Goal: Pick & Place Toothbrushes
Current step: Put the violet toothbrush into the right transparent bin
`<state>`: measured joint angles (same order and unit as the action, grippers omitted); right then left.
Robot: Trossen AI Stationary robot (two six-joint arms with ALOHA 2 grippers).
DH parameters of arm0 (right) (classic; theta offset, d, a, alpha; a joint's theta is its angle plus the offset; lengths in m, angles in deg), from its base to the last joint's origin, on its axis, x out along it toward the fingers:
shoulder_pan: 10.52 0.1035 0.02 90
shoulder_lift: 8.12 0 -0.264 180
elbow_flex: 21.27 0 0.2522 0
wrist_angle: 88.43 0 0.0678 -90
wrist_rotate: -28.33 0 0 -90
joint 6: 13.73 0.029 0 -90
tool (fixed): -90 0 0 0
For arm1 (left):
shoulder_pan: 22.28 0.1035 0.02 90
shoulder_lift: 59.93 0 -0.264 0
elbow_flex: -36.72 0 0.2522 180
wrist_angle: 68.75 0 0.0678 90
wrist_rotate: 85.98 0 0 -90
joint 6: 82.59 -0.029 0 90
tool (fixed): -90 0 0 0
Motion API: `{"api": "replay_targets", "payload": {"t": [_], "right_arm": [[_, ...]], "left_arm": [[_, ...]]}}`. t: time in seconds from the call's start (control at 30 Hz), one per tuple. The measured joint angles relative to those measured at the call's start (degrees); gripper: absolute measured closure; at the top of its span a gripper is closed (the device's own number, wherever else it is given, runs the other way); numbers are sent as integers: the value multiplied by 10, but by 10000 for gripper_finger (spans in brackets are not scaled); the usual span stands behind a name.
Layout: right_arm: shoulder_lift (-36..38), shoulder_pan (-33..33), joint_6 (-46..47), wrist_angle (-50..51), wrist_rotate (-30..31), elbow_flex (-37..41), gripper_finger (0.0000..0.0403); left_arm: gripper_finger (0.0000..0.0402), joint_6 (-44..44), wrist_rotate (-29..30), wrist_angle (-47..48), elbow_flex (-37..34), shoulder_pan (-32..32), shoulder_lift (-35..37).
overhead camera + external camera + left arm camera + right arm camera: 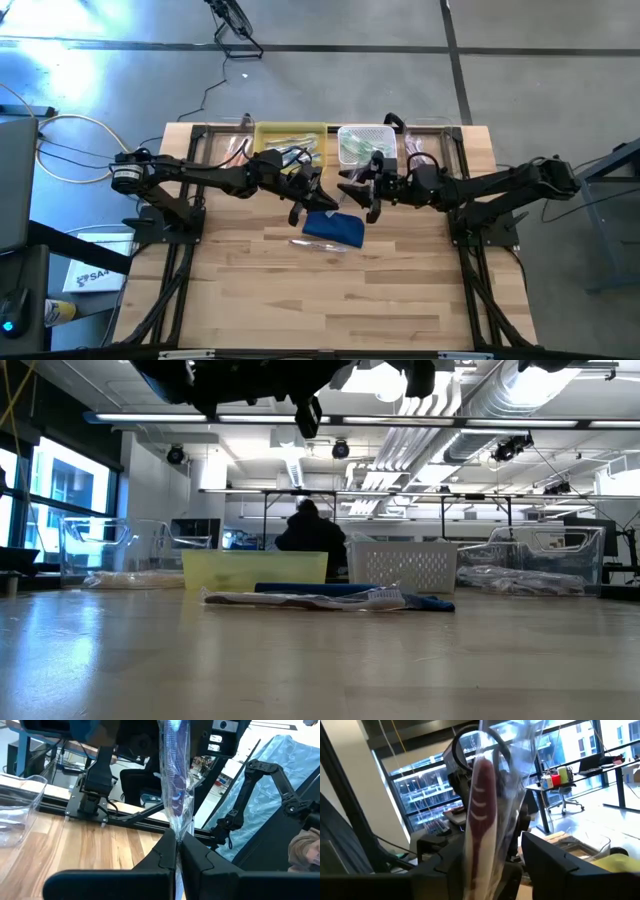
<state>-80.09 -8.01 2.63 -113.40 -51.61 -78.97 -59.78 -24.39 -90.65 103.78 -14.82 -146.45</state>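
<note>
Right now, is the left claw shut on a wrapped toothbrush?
Yes: in the left wrist view the left claw has its fingers pressed together on a clear-wrapped toothbrush that stands up out of them.

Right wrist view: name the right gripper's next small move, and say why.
Probably close the right gripper fully on the red-handled wrapped toothbrush. It stands between the fingers, but a gap shows on one side, so it is not yet gripped. The left gripper is shut on the same wrapped toothbrush.
</note>
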Motion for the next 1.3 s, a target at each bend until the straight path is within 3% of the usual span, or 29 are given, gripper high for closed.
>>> {"api": "replay_targets", "payload": {"t": [0.17, 0.47, 0.93, 1.3], "right_arm": [[2, 0, -1, -1, 0, 0, 274], [2, 2, -2, 17, -1, 0, 390], [10, 2, -2, 26, -11, 0, 393], [55, 1, -2, 114, 4, 0, 393]], "left_arm": [[401, -3, 0, -1, 0, 0, 0], [399, -5, -1, 0, 0, 0, 0], [398, -33, 1, -4, 0, 0, 0], [284, -82, -13, -19, 0, 35, 0]]}}
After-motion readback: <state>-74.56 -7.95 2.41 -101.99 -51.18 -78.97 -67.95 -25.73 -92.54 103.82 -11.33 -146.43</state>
